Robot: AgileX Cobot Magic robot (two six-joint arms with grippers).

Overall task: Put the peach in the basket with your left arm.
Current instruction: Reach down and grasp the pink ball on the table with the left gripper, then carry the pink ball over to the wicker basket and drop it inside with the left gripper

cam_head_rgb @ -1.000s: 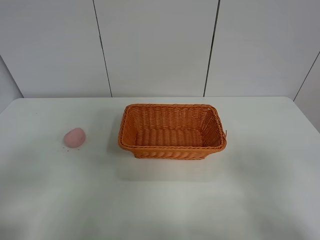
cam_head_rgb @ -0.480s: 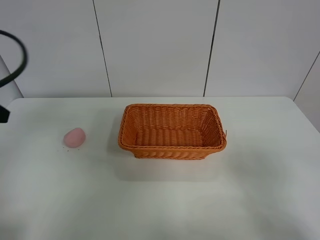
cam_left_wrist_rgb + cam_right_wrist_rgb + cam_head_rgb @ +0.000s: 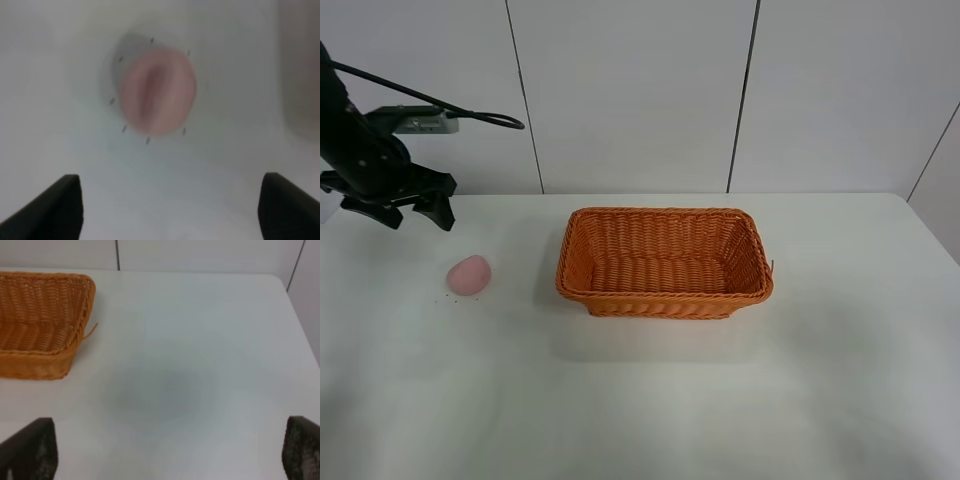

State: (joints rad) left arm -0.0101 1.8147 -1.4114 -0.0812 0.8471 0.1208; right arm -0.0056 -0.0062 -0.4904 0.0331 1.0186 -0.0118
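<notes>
**Exterior high:** your left gripper (image 3: 418, 215) hangs empty, jaws spread wide, farther from the basket (image 3: 665, 296) than the peach (image 3: 469, 274). The peach lies on the table (image 3: 650, 400), well apart from the basket's short side.
**Left wrist:** you see the blurred peach (image 3: 157, 90) beyond wide-set fingertips (image 3: 60, 207).
**Right wrist:** your right gripper (image 3: 167, 455) gapes wide and empty well away from the basket.
</notes>
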